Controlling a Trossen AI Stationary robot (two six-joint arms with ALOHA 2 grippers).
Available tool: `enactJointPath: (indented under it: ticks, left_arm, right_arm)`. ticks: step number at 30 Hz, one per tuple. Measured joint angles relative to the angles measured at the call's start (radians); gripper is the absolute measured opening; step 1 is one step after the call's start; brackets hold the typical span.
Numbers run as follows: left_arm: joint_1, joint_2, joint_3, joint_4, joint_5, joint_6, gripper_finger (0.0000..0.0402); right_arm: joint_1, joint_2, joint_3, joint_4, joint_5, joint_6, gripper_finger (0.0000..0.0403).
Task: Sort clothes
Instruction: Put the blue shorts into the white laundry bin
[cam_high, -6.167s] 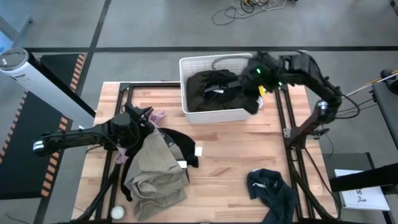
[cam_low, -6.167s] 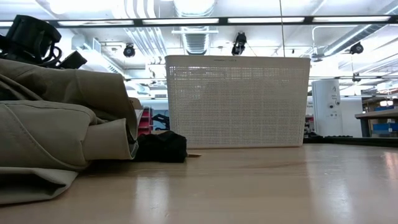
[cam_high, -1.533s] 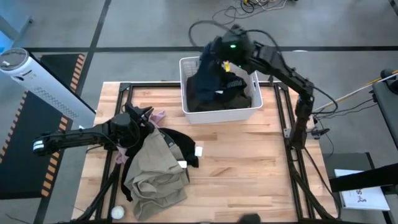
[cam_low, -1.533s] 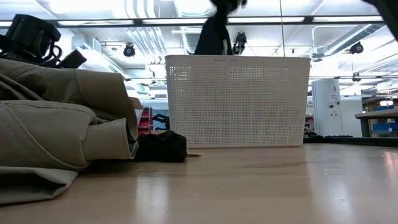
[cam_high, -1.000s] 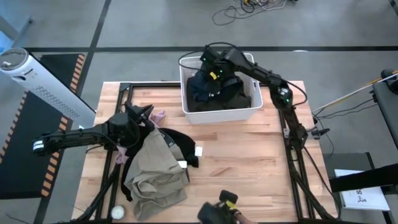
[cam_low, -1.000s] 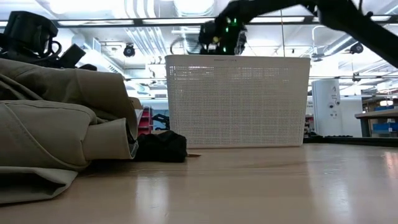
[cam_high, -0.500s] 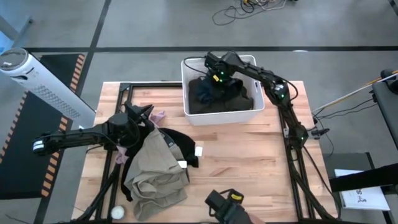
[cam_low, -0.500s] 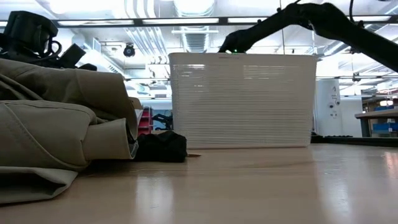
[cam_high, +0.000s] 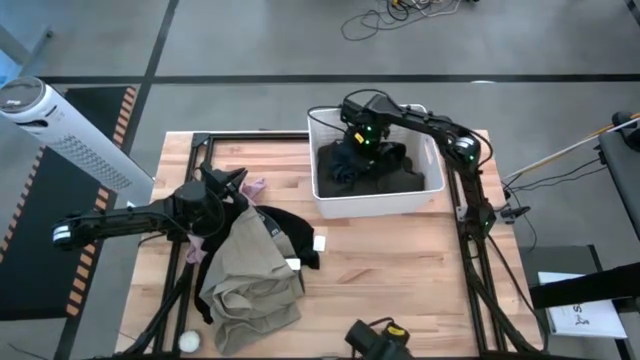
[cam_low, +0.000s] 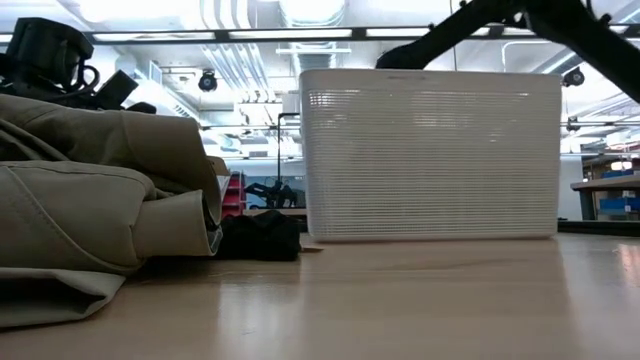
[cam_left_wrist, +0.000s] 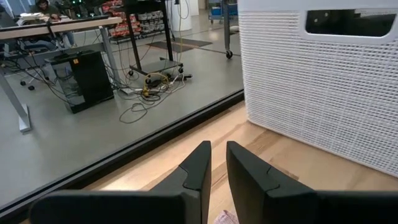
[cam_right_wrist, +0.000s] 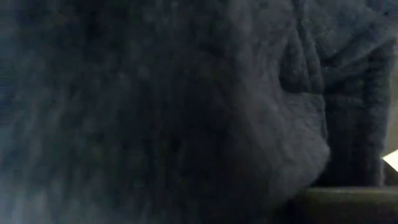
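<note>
Right now the right gripper (cam_high: 358, 135) is sunk in the white basket (cam_high: 372, 206) at the table's far side, pressed down among the dark clothes already in it. Its wrist camera sees nothing but dark navy-blue fabric (cam_right_wrist: 186, 93) hard against the lens, so whether the closed fingers hold any cloth I cannot tell. Beside the gripper in the basket lie the navy garment (cam_high: 348, 160) and a dark olive-green one (cam_high: 400, 170).

Over at the table's left side, the left gripper (cam_high: 232, 184) waits with its fingers (cam_left_wrist: 199, 165) nearly together, a thin gap between them and nothing held. Just past its tip peeks the small pale pink piece (cam_high: 254, 186); below and beside it lie the black garment (cam_high: 295, 232) and the beige-khaki one (cam_high: 245, 270), heaped together and touching.

The step in hand looks like depositing the navy item into the basket. Next, I judge, the right arm needs to let go if it holds anything, lift straight up clear of the rim without dragging cloth out, then reach across toward the pile by the left gripper
</note>
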Motion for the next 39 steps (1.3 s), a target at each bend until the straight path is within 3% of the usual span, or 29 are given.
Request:
enactJointPath:
  ticks: [4,17,22,28,33,39]
  left_arm:
    - [0.000,0.000,0.000,0.001,0.000,0.001,0.0038]
    - [0.000,0.000,0.000,0.002,0.000,0.022,0.0038]
    - [0.000,0.000,0.000,0.004,0.000,0.028,0.0038]
    - [0.000,0.000,0.000,0.004,0.000,0.036,0.0038]
    - [0.000,0.000,0.000,0.004,0.001,0.045,0.0038]
    - [0.000,0.000,0.000,0.004,0.001,0.046,0.0038]
  right_arm:
    - [0.000,-0.088,-0.055,0.063,0.004,0.023,0.0007]
    - [0.004,-0.402,-0.056,0.249,0.004,0.057,0.0007]
    - [0.025,-0.535,-0.055,0.213,0.005,0.034,0.0008]
    - [0.134,-0.664,-0.054,0.146,0.005,-0.074,0.0008]
    - [0.222,-0.689,-0.054,0.142,0.152,-0.072,0.0008]
    - [0.215,-0.629,-0.096,0.140,0.301,-0.039,0.0010]
